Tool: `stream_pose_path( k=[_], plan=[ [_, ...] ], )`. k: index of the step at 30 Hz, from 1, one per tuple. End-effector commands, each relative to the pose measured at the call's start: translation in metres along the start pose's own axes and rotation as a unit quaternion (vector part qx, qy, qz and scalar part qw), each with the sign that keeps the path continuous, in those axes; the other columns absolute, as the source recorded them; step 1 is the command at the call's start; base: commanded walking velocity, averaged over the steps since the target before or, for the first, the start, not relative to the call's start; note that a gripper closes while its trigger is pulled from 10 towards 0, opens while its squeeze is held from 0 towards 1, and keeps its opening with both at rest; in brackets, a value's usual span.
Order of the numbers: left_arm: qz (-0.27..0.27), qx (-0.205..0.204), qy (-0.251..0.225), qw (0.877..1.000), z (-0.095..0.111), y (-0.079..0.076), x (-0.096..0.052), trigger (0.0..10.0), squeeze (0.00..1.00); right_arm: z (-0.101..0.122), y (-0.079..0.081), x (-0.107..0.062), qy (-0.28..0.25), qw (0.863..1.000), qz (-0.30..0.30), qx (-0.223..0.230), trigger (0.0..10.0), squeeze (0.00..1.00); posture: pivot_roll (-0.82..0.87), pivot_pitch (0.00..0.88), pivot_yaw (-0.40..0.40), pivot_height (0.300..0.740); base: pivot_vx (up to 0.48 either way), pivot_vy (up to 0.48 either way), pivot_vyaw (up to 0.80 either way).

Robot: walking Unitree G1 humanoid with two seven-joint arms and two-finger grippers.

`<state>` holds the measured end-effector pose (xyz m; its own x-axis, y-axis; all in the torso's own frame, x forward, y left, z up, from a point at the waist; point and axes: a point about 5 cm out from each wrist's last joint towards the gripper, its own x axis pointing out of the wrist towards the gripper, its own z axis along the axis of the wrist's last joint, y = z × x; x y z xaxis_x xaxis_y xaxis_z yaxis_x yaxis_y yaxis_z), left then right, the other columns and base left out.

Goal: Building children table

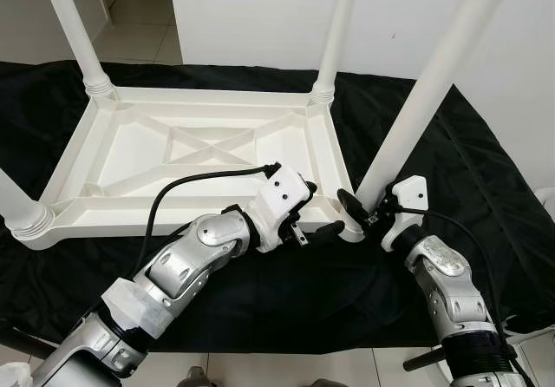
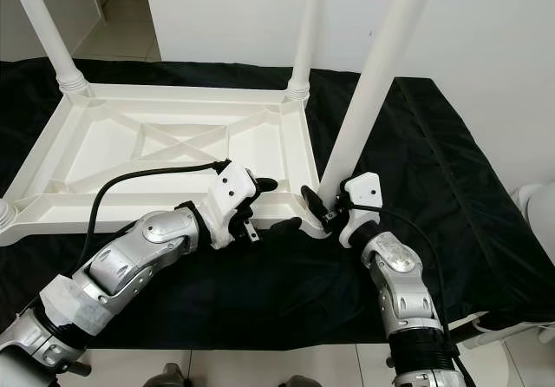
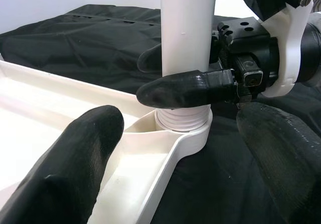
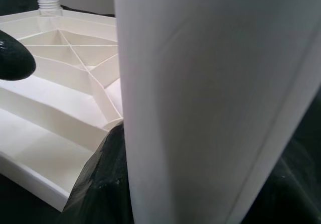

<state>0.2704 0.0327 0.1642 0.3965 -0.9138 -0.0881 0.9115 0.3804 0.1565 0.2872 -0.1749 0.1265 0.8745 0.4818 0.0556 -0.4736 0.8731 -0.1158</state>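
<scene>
I see the white plastic table top (image 1: pixel 199 157) lying upside down on a black cloth (image 1: pixel 468 170) that has soft wrinkles. Its underside shows raised ribs that cross in the middle like an X, and a raised rim goes around it. Smooth round white legs stand in the corner sockets, each with a ribbed collar at its base. The near right leg (image 1: pixel 429 92) is the one I work on; it stands in the corner socket (image 3: pixel 183 133) nearest to my right arm and leans a little. My right gripper (image 1: pixel 368 206) is clamped on the low part of this leg, just above the ribbed collar, one rounded black finger (image 3: pixel 185 89) on each side of the tube. My left gripper (image 2: pixel 270 205) is just beside the same corner, over the rim of the table top, and its two long black fingers stand apart and hold nothing. Beyond the cloth I see a pale tiled floor (image 1: pixel 139 22) and a white wall (image 1: pixel 260 14).
</scene>
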Motion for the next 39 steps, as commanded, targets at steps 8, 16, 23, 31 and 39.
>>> stream_pose_path(
  k=[8, 16, 23, 31, 39],
  plan=[
    [-0.073, 0.005, 0.005, 0.997, -0.002, -0.007, 0.000, 10.0, 0.00, -0.016, -0.001, -0.005, 0.050, 0.990, -0.127, 0.026, 10.0, 0.00, 0.02, 0.000, -0.052, 0.740, 0.000, 0.000, 0.00],
    [-0.072, 0.005, 0.003, 0.997, -0.003, -0.008, 0.001, 10.0, 0.00, -0.015, 0.003, -0.002, 0.061, 0.970, -0.229, 0.058, 10.0, 0.00, 0.02, 0.000, -0.060, 0.740, 0.000, 0.000, 0.00],
    [-0.060, 0.021, 0.001, 0.998, -0.008, -0.008, 0.001, 10.0, 0.00, -0.011, 0.022, 0.001, 0.055, 0.935, -0.340, 0.088, 10.0, 0.00, 0.02, 0.000, -0.064, 0.740, 0.000, 0.000, 0.00],
    [-0.057, 0.017, -0.014, 0.998, -0.009, -0.008, 0.002, 10.0, 0.00, 0.000, 0.043, 0.008, 0.025, 0.929, -0.351, 0.114, 10.0, 0.00, 0.01, 0.000, -0.057, 0.740, 0.000, 0.000, 0.00],
    [-0.071, 0.019, -0.023, 0.997, -0.006, -0.007, 0.000, 10.0, 0.00, 0.009, 0.032, -0.001, -0.003, 0.937, -0.332, 0.108, 10.0, 1.00, 0.01, 0.000, -0.054, 0.740, 0.000, 0.000, 0.00]
  ],
)
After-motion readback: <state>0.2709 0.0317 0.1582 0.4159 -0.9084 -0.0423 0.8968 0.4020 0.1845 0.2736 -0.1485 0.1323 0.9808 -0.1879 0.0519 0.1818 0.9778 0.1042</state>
